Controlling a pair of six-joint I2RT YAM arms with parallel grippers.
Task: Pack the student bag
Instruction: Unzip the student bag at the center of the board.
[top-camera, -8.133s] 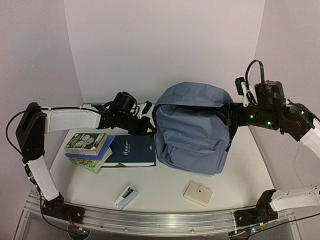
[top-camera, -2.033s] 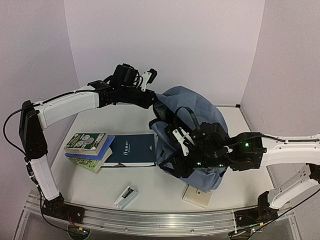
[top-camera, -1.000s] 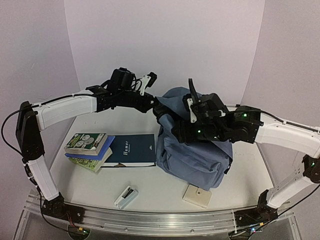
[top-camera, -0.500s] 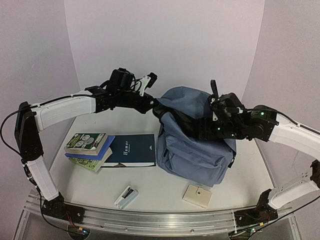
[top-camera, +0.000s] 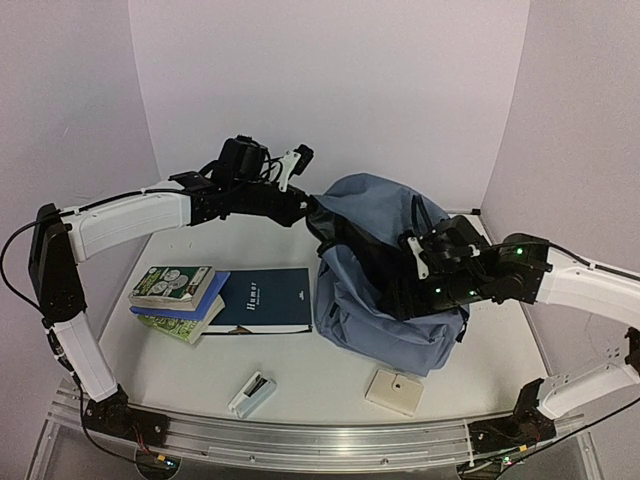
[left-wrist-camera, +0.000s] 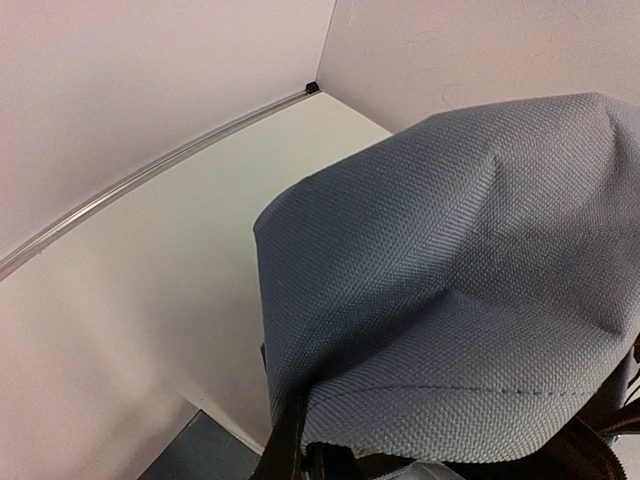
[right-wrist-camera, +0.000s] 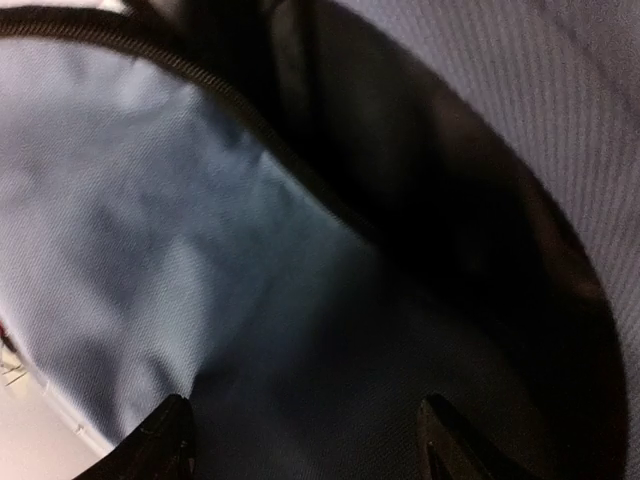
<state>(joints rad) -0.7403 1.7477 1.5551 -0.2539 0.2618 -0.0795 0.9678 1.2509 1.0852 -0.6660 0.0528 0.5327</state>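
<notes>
On the surface (top-camera: 320, 372), the student bag (top-camera: 385, 325) is kept pinched at its flap by the closed left gripper (top-camera: 307, 209); the open, empty right gripper (right-wrist-camera: 305, 450) has been lowered into its mouth, widened for the books (top-camera: 225, 297) beside it

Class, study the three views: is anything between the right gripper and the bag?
Nothing visible. The right gripper hangs open at the unzipped mouth of the bag, fingertips over its front panel, while the left gripper pinches its top edge.
</notes>
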